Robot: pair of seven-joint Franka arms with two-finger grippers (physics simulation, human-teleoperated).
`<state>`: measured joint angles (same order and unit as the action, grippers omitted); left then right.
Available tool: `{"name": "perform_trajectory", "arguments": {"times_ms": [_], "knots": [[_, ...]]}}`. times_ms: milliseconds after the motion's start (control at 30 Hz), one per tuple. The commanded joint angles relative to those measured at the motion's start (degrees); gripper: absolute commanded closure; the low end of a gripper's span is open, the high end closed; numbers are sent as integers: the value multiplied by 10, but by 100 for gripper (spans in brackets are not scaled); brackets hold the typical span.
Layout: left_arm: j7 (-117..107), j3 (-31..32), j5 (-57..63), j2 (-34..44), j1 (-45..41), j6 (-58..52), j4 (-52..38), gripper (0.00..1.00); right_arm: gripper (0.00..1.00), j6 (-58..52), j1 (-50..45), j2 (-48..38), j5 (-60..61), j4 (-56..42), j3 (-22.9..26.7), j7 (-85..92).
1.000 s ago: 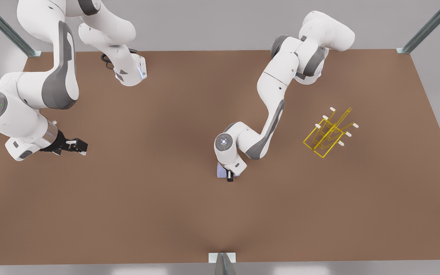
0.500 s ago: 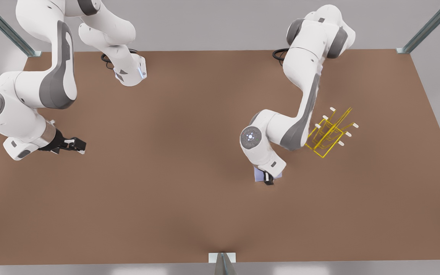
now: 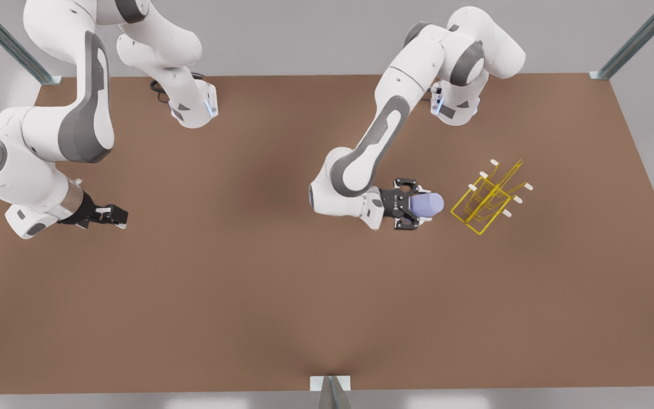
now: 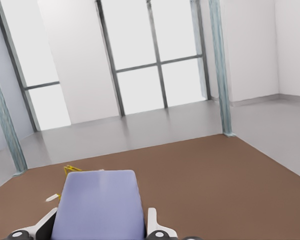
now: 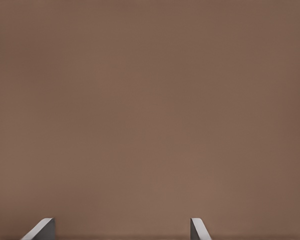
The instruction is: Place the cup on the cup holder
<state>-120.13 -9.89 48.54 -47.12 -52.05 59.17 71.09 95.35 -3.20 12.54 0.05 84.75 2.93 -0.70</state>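
The left gripper (image 3: pixel 412 205) carries the cup (image 3: pixel 427 204) on its side above the brown bench (image 3: pixel 247 295), its fingers (image 4: pixel 152 222) clamped on either flank of the lavender body. The cup's closed end points toward the cup holder (image 3: pixel 489 197), which stands close by on the front view's right, clear of it with bare bench between. In the left wrist view the cup (image 4: pixel 99 205) sits between the pale fingers, with a sliver of yellow wire and one white-capped prong (image 4: pixel 52 198) peeking past its edge. The pick-up looks finished and the carry nearly so; what remains, by this reading, is to bring the cup onto a prong and let go (no part of it touches the wire yet). The right gripper (image 3: pixel 112 216) waits well apart at the front view's left, its fingers (image 5: pixel 42 229) spread and holding nothing over plain bench.
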Motion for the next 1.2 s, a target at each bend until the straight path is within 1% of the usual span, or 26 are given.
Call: {"name": "perform_trajectory", "arguments": {"times_ms": [0, 67, 167, 233, 333, 400, 467, 533, 667, 767, 867, 1033, 1167], "knots": [[1, 0, 11, 1, 3, -107, 5, 16, 0, 0, 0, -1, 0, 0, 0, 0], [-2, 0, 8, -1, 42, -123, 5, 16, 0, 0, 0, -1, 0, 0, 1, 0], [-11, -1, -42, -7, 78, -128, 5, 16, 0, 0, 0, -1, 0, 0, 1, 0], [-23, -1, -56, -5, 79, -131, 17, 16, 0, 0, 0, -1, 0, 0, 1, 0], [-80, 0, -113, 8, 56, -141, 55, 16, 0, 0, 0, 0, 0, 0, 1, 0], [-108, 0, -136, 30, 42, -123, 87, 16, 0, -1, 0, 0, 0, 0, 1, 1], [-135, 0, -158, 30, 33, -116, 90, 16, 0, -3, 0, 0, 0, 0, 1, 1], [-157, 0, -158, 36, 33, -92, 110, 16, 0, -3, 0, 0, 0, 0, 0, 1], [-167, -1, -153, 43, 35, -62, 112, 16, 0, -3, 1, 0, 0, 0, 1, 1], [-165, -1, -115, 49, 42, -47, 113, 16, 0, -3, 1, 0, 0, 0, 1, 2], [-167, -1, -80, 49, 40, -33, 133, 16, 0, -4, 1, 0, 0, 0, 1, 4], [-181, -1, -61, 47, 42, -10, 159, 16, 0, -6, 2, 2, -2, 0, 5, 3], [-189, -7, -37, 53, 44, 0, 182, 16, 0, -7, 14, 24, -5, -13, 8, 6]]}}
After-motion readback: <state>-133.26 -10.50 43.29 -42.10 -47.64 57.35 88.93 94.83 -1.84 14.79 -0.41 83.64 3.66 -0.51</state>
